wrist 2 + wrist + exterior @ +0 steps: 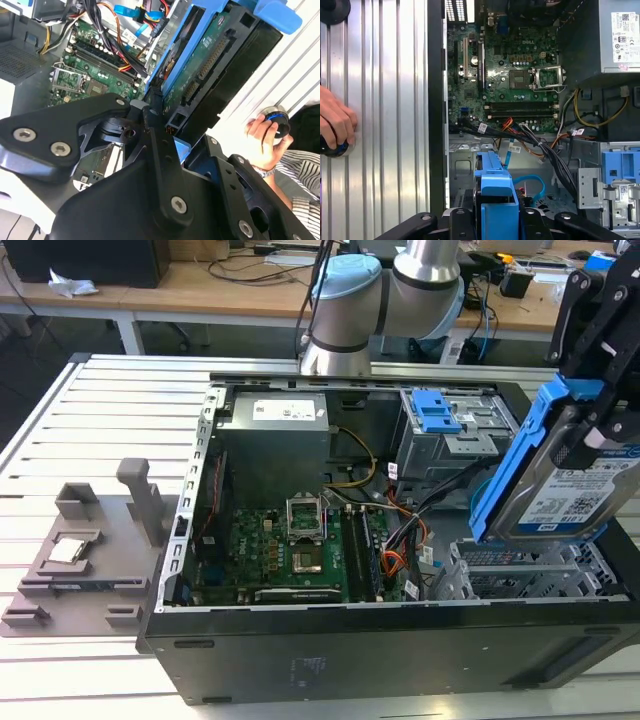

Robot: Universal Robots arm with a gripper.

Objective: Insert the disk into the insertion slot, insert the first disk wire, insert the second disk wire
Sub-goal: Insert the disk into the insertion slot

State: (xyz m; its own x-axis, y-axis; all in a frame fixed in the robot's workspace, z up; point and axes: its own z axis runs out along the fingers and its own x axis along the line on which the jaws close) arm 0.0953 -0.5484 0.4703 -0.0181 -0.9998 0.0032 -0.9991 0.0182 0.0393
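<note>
- The disk (575,485), clipped in its blue carrier (515,460), hangs tilted just above the insertion slot (500,575) at the exterior view's right, not yet seated.
- Step 1 of 3 appears to be in hand; seating calls for squaring the carrier with the cage mouth.
- The gripper (590,425) has its jaws clenched on the disk, while the arm (400,285) reaches across the open computer case (330,660).
</note>
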